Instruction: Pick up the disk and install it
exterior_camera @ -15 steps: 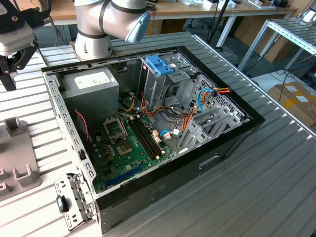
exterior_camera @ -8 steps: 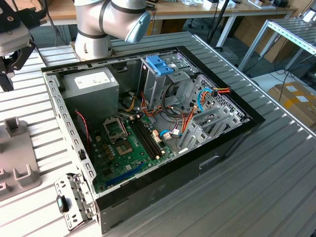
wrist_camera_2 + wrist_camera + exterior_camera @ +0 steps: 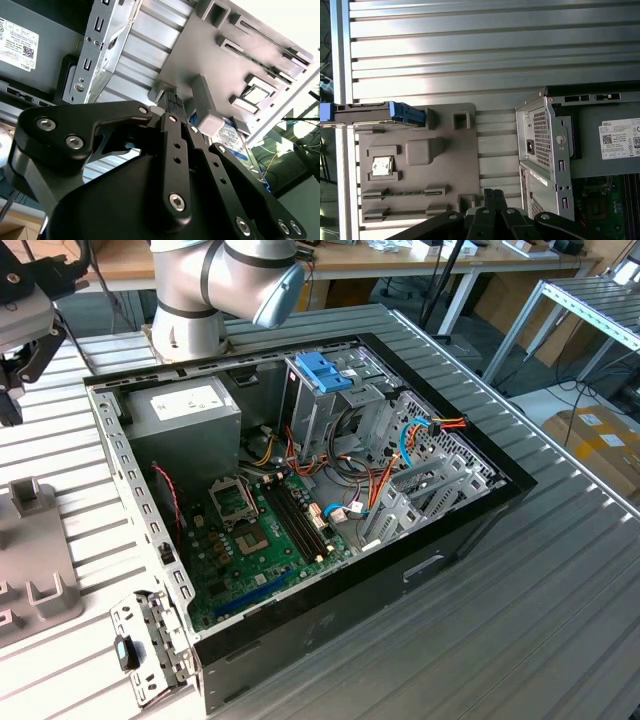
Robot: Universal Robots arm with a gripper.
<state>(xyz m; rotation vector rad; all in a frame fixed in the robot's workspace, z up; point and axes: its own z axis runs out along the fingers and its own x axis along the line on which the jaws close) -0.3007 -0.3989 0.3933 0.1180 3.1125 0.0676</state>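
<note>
A white label (image 3: 188, 403) with small dark print is lying on the grey power supply (image 3: 205, 445) inside the open computer case (image 3: 420, 570). Both wrist views are showing this label as well, with a square code beside the lines of text.

The disk (image 3: 375, 112) is standing on its edge in a slot at one border of the grey fixture plate (image 3: 445, 135). It is reaching out past the corner of the plate that is far from the case. In the first wrist view it is appearing as a thin dark slab with bright blue carrier pieces at its ends. The second wrist view is catching its flat face, pale with a bluish printed sticker and partly hidden behind a grey block of the plate.

The gripper (image 3: 171, 97) is hanging near the border of the plate that faces the case, apart from the disk. Its black fingers are pressing together with nothing between them.

The exterior view is giving the inside of the case: a green motherboard (image 3: 260, 540), coloured cables (image 3: 440, 424) and a blue plastic clip (image 3: 325, 370) on the tall metal drive cage (image 3: 310, 415). A small square chip (image 3: 382, 166) is resting in a pocket of the plate.
</note>
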